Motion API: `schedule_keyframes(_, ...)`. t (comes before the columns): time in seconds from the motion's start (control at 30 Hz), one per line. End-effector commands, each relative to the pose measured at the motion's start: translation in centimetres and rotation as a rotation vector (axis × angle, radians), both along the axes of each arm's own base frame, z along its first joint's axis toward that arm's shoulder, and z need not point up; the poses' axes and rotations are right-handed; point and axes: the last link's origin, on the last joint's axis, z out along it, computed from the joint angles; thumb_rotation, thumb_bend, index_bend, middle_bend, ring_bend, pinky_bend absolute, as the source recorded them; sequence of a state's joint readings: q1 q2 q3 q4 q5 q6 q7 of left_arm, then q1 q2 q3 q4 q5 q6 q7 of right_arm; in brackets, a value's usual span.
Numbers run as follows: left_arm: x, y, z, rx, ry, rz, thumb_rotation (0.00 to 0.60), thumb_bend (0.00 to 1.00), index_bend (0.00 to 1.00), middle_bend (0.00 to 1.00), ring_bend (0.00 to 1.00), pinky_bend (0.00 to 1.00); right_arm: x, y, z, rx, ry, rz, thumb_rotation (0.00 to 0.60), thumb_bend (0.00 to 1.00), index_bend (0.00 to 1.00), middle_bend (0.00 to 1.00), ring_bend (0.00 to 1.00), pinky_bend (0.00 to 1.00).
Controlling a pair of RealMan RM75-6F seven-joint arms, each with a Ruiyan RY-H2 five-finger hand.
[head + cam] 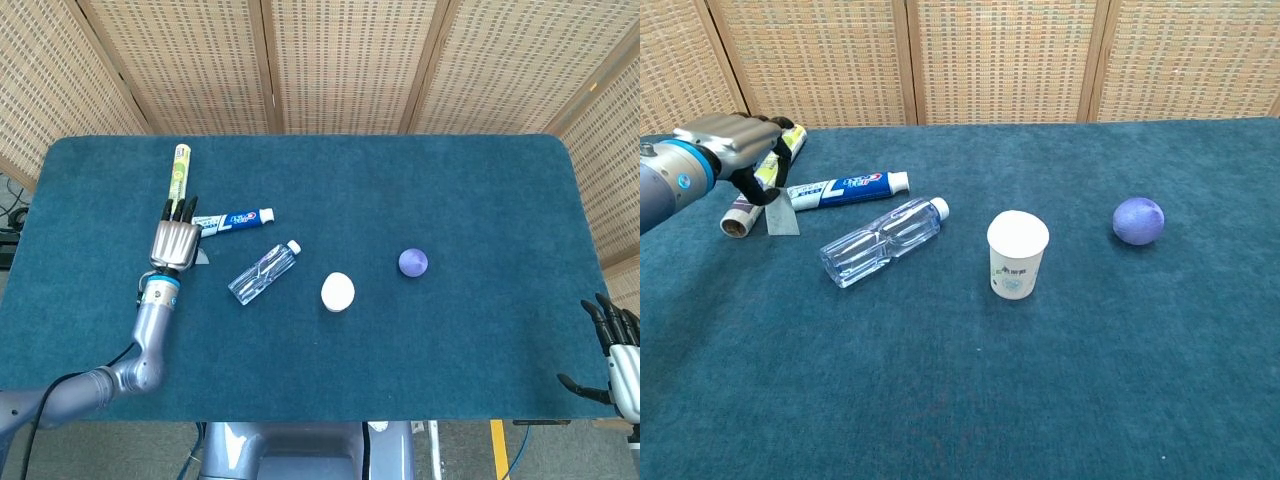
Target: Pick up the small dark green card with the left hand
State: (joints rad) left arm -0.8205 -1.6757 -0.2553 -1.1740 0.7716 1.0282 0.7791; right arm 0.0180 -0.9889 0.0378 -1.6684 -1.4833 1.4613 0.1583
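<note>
The left hand (728, 140) hangs above the table's (480, 180) left side with a small card (781, 217) pinched between its fingers, the card dangling from them just beside the blue-and-white toothpaste tube (845, 188). In the chest view the card looks pale grey rather than dark green, its face catching light, and whether its lower edge touches the cloth cannot be told. The head view shows the hand (173, 243) from above, fingers pointing away over the yellow-green tube (177, 180), with only a sliver of the card (201, 258) visible at its right.

A clear plastic bottle (263, 272) lies tilted near the hand, then a white paper cup (1017, 254) stands upright and a purple ball (1137, 220) sits further right, each well apart. Broad bare cloth spreads along the near edge and across the far right half.

Only the head view catches the right hand (613, 352), off the table's near right corner, fingers spread and holding nothing. Only the chest view shows the cup's printed side and the yellow-green tube's open end.
</note>
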Motion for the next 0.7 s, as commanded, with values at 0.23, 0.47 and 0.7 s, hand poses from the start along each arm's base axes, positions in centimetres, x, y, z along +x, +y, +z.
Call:
schedule_keyframes(0.23,1.7,0.1,2.8,0.065,-0.103,-0.031,0.600,0.44,0.59,0.00,0.00,0.00,0.0,0.0,0.1,-0.004,0.000,-0.001,0.600,0.14,0.00,0.00,0.00,0.00)
schedule_keyframes(0.47,2.3,-2.4,5.3,0.089,-0.200,-0.079,0.600,0.27,0.26,0.00,0.00,0.00,0.0,0.0,0.1,-0.006,0.003,0.000,0.600,0.15,0.00,0.00,0.00,0.00)
schedule_keyframes(0.7,1.8,-7.5,8.7,0.102,-0.251,-0.110,0.600,0.18,0.11,0.00,0.00,0.00,0.2,0.1,-0.1,-0.006,0.022,0.007,0.600,0.15,0.00,0.00,0.00,0.00)
